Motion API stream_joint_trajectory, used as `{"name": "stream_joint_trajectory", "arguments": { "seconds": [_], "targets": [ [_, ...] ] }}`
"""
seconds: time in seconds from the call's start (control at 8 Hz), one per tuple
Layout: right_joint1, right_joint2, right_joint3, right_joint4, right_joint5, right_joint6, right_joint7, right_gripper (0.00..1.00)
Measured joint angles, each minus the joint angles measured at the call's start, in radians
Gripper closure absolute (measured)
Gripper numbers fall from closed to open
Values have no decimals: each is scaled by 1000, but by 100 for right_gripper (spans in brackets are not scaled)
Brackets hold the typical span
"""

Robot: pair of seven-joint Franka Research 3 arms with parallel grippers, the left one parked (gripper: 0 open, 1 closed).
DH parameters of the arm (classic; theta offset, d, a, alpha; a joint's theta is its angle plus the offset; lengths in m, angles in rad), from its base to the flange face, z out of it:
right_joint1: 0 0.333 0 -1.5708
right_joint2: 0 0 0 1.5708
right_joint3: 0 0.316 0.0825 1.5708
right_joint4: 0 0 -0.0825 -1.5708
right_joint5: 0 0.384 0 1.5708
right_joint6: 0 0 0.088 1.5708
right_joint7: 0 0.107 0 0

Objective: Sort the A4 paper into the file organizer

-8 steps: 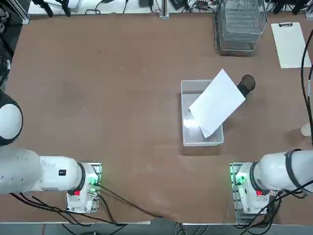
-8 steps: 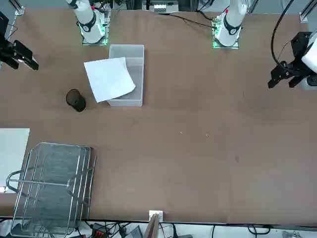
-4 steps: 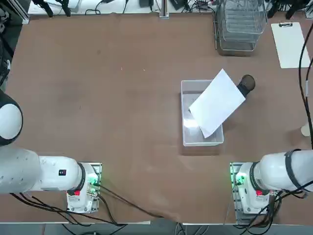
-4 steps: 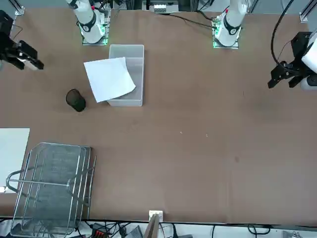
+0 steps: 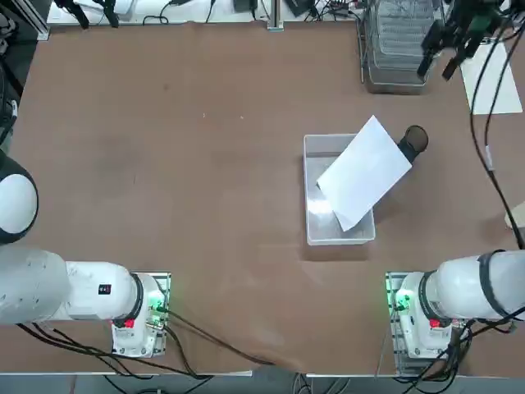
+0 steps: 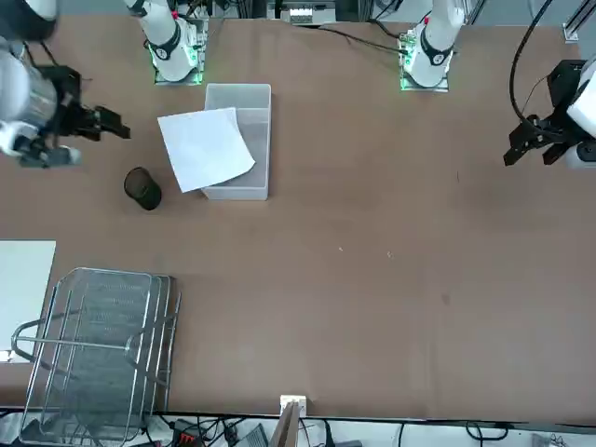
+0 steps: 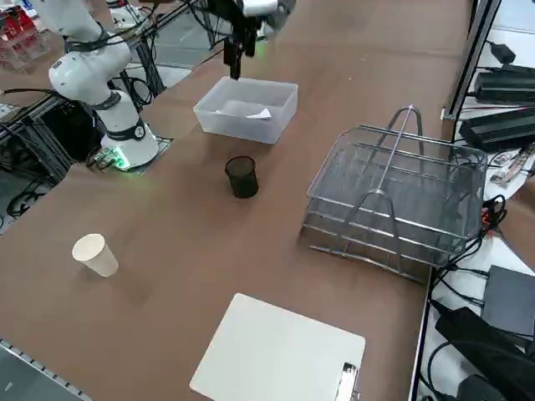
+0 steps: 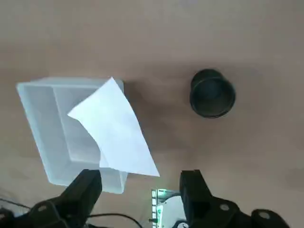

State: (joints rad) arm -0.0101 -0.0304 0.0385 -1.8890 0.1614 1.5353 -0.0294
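The white A4 paper lies tilted across the clear bin, one end inside it and the other sticking out over the rim. In the right side view only a corner of the paper shows inside the bin. The wire-mesh file organizer stands at the far right of the table. My right gripper hangs high above the table, open and holding nothing, looking down on the paper and bin.
A black cup stands beside the paper's overhanging end. A white clipboard lies right of the organizer. A paper cup sits near the table's right edge.
My right gripper has swung in from the table's right edge toward the paper and bin, still open. The paper, bin and cup have not moved.
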Motion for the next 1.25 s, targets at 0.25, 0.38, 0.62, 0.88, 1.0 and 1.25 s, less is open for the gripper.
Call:
{"name": "stream_joint_trajectory", "arguments": {
  "seconds": [0.25, 0.38, 0.62, 0.88, 1.0, 1.25],
  "targets": [
    [21, 1, 1, -148, 1, 103, -95, 0],
    [22, 1, 0, -207, 1, 157, -140, 0],
    [22, 5, 0, -288, 16, 234, -166, 0],
    [25, 14, 0, -340, 62, 270, -172, 0],
    [32, 20, 0, -351, 90, 276, -173, 0],
    [60, 52, 0, -356, 121, 303, -173, 0]
  ]
}}
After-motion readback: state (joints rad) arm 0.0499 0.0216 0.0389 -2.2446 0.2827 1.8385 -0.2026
